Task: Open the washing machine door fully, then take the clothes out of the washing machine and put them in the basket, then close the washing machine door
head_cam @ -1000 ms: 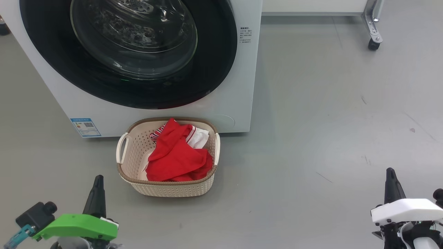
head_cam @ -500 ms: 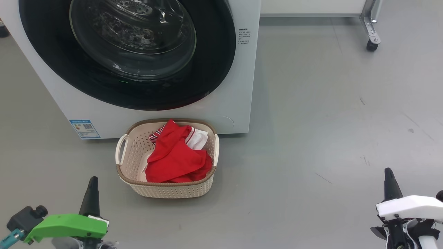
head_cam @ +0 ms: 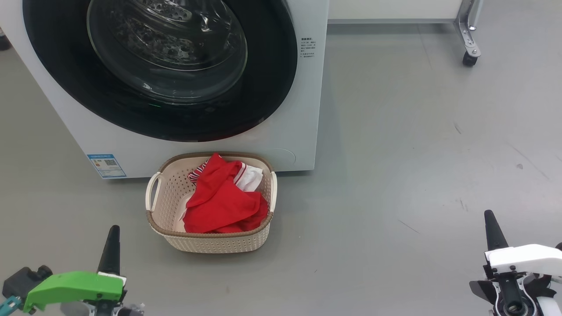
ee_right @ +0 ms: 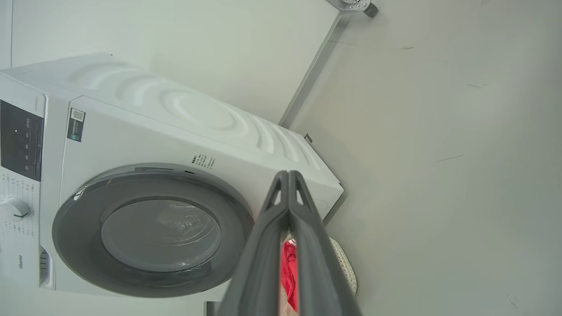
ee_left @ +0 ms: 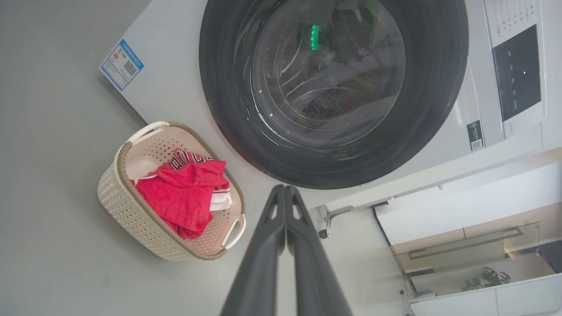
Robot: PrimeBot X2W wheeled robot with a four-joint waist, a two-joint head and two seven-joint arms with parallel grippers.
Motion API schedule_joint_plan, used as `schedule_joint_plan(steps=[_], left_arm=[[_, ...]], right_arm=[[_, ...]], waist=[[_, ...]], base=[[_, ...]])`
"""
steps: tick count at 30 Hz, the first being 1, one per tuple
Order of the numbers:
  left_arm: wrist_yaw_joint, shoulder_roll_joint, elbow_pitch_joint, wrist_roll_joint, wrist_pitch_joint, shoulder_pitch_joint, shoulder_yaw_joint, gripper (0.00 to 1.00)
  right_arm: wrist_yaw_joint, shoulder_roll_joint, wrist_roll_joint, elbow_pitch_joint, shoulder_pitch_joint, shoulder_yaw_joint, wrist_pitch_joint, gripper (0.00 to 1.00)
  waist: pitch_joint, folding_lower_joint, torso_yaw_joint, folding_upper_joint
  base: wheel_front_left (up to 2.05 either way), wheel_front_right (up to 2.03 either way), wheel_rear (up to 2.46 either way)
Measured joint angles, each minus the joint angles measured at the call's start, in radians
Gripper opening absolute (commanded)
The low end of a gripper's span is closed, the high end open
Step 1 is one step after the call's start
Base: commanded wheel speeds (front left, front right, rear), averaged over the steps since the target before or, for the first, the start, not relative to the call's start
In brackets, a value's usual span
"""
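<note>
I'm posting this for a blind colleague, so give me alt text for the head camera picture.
A red garment lies in a cream basket on a grey floor, right in front of a white washing machine whose round black door is shut. The robot's left gripper and right gripper, both shut, sit at the bottom corners, apart from the basket.

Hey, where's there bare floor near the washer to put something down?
The widest free patch is the grey floor right of the washing machine, running from the caster down to the right hand. A smaller strip lies between the basket and the left hand. Crowded: the basket, holding red clothes, sits close to the machine's front.
</note>
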Motion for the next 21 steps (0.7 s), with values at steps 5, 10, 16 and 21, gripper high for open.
schedule_joint_plan(steps=[5,10,16,21], left_arm=[[0.0,-0.001,-0.001,-0.081,0.021,0.0,0.018,0.0],[0.0,-0.002,-0.002,-0.164,0.049,-0.001,0.036,0.0],[0.0,-0.005,-0.003,-0.227,0.07,-0.001,0.051,0.0],[0.0,-0.006,-0.004,-0.275,0.08,-0.002,0.059,0.0]], right_arm=[[0.011,0.003,0.09,0.01,-0.009,-0.012,0.025,0.0],[0.025,0.011,0.194,0.021,-0.025,-0.027,0.053,0.0],[0.034,0.016,0.27,0.031,-0.031,-0.038,0.074,0.0],[0.042,0.019,0.322,0.037,-0.04,-0.045,0.086,0.0]], waist=[[-0.002,0.0,-0.002,0.0],[-0.005,0.0,-0.005,0.0],[-0.007,0.0,-0.007,0.0],[-0.009,0.0,-0.008,0.0]], base=[[0.0,0.0,0.0],[0.0,0.0,0.0],[0.0,0.0,0.0],[0.0,0.0,0.0]])
